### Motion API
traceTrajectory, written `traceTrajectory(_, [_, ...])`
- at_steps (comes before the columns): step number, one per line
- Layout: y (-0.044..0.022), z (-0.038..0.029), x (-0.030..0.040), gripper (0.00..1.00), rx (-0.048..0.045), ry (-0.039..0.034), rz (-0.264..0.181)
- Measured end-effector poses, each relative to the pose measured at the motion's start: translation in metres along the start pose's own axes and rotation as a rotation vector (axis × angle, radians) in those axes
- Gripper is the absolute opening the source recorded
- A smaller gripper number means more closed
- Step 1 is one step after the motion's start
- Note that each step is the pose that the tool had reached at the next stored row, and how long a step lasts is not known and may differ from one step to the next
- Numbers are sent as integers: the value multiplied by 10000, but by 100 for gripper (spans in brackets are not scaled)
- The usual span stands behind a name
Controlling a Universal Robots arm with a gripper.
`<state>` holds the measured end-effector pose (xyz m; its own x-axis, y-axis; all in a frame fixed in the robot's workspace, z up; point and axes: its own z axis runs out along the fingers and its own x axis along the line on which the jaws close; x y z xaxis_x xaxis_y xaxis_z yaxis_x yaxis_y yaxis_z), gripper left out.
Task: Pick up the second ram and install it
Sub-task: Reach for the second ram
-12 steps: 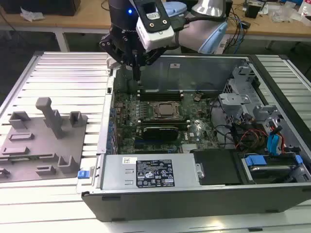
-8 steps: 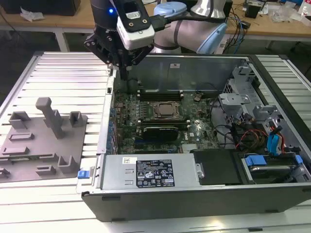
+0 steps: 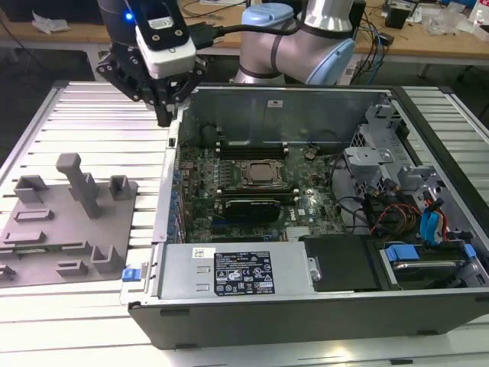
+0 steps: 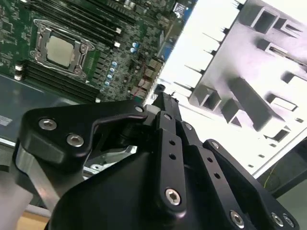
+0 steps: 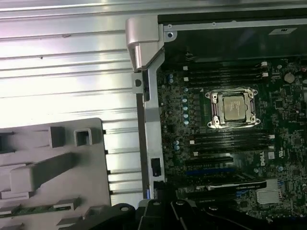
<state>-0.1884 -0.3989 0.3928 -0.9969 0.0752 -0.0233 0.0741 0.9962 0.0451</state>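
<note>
Ram (image 5: 33, 210): thin green PCB stick in tray (image 5: 91, 167)

Little print is legible: the black label (image 3: 244, 277) and white sticker (image 3: 200, 253) on the near power supply (image 3: 177, 284) are too small to read.

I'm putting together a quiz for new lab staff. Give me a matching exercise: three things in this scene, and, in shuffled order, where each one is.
Things:
1. gripper
2. CPU socket
3. second ram

Places:
A. lying in the grey holder tray
B. above the computer case, over its wall on the exterior view's left
C. on the motherboard, between black memory slots

Pairs: 1-B, 2-C, 3-A
</note>
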Motion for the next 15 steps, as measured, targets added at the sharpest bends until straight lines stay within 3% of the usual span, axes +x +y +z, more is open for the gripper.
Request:
traceTrajectory(1, [-6,-2,89,11,0,0,1])
traceTrajectory(2, [-9,-2,125,11,0,1,0])
traceTrajectory(11, [-21,-2,281,11,1,1,1])
traceTrajectory(14, [-27,-2,360,11,1,1,0])
traceTrajectory(15, [-32,-2,427,11,0,0,1])
